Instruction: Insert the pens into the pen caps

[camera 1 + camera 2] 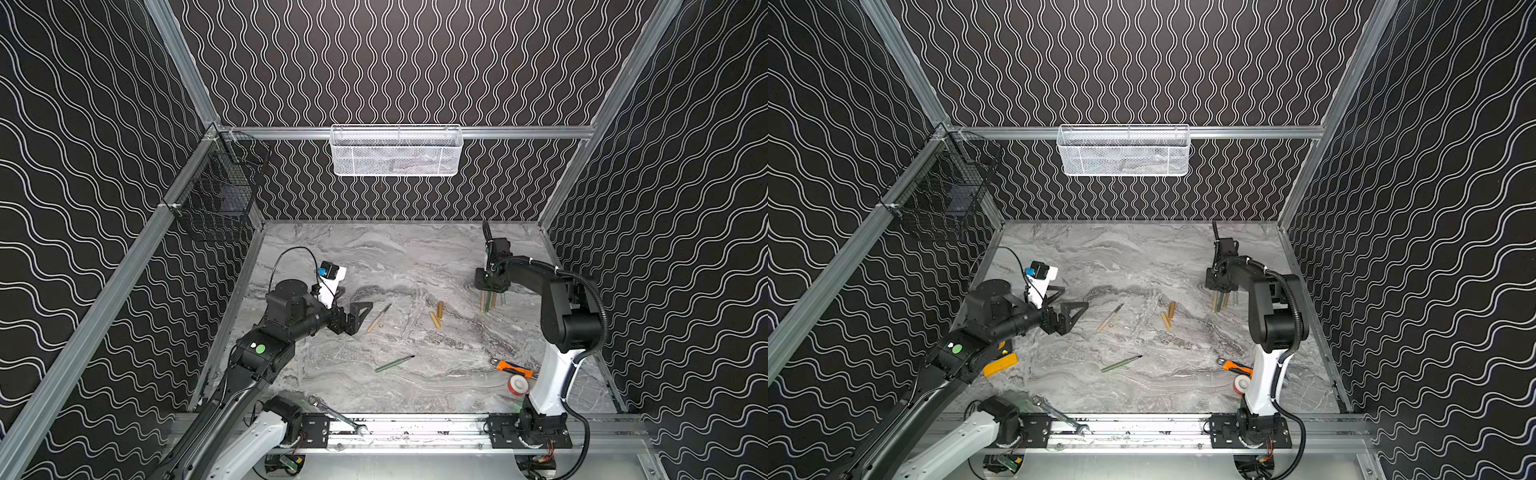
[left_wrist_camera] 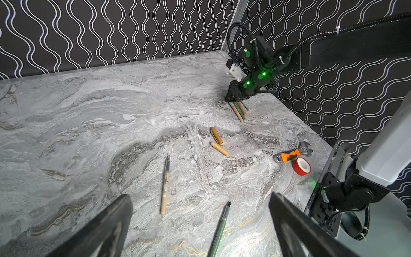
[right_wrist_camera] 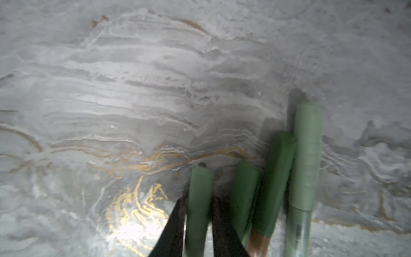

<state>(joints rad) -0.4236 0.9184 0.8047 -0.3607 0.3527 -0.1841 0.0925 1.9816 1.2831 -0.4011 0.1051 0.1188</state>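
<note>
A tan pen point(image 1: 379, 318) point(image 1: 1110, 318) point(image 2: 165, 184) and a green pen point(image 1: 395, 363) point(image 1: 1121, 363) point(image 2: 220, 229) lie uncapped mid-table. Two tan pen caps point(image 1: 437, 315) point(image 1: 1168, 314) point(image 2: 218, 142) lie to their right. My left gripper point(image 1: 353, 301) point(image 1: 1069, 300) point(image 2: 201, 197) hovers wide open and empty left of the tan pen. My right gripper point(image 1: 491, 290) point(image 1: 1221, 289) point(image 3: 198, 200) points down at the back right onto a bundle of capped pens point(image 1: 490, 301) point(image 2: 239, 111). Its fingers point(image 3: 175, 220) flank one green-capped pen point(image 3: 199, 184); a thin gap shows on one side.
An orange-handled wrench point(image 1: 513, 368) and a red-and-white tape roll point(image 1: 518, 384) lie by the right arm's base. A steel wrench point(image 1: 336, 413) rests on the front rail. A yellow block point(image 1: 1000, 365) lies under the left arm. Baskets point(image 1: 397, 151) point(image 1: 216, 195) hang on the walls.
</note>
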